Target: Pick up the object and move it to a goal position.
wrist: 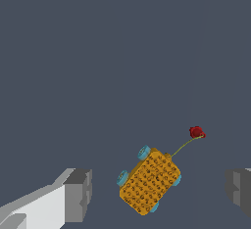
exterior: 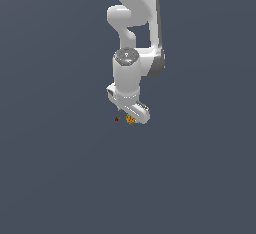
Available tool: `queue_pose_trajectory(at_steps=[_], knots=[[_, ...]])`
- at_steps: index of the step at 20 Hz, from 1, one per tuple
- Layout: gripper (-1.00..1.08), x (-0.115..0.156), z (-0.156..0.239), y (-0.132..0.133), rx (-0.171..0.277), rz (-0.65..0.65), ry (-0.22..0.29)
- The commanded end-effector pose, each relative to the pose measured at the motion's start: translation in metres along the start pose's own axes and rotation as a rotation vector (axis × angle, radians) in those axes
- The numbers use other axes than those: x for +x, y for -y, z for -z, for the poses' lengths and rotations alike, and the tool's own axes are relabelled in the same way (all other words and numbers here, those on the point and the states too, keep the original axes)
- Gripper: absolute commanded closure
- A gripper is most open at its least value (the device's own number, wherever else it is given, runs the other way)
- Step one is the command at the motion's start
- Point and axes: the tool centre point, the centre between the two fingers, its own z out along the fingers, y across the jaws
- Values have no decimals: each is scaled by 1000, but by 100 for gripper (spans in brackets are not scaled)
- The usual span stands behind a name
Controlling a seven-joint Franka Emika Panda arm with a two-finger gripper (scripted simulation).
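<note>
Object (wrist: 149,181): orange-yellow block, dark speckles, small teal wheels at its corners. It lies on the dark grey counter (wrist: 98,52), tilted relative to the claw's fingers. A thin cord runs from one corner to a dark red knob (wrist: 196,132) close by.

Claw (wrist: 159,189): wide open, holding nothing. Wrist view shows the object between the two grey fingertips (wrist: 78,194), clear of both.

Exterior view: object (exterior: 130,119) sits just under the white claw (exterior: 131,114), red knob (exterior: 116,119) just beside it toward the exterior view's left. Arm (exterior: 135,38) reaches down from above.
</note>
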Motion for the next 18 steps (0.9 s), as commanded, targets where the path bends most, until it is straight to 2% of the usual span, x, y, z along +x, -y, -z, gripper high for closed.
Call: queue_pose_trajectory(at_steps=[1, 18], knots=[[-92, -4, -7, -2, -1, -71, 1], [-92, -29, -46, -22, -16, -531, 0]])
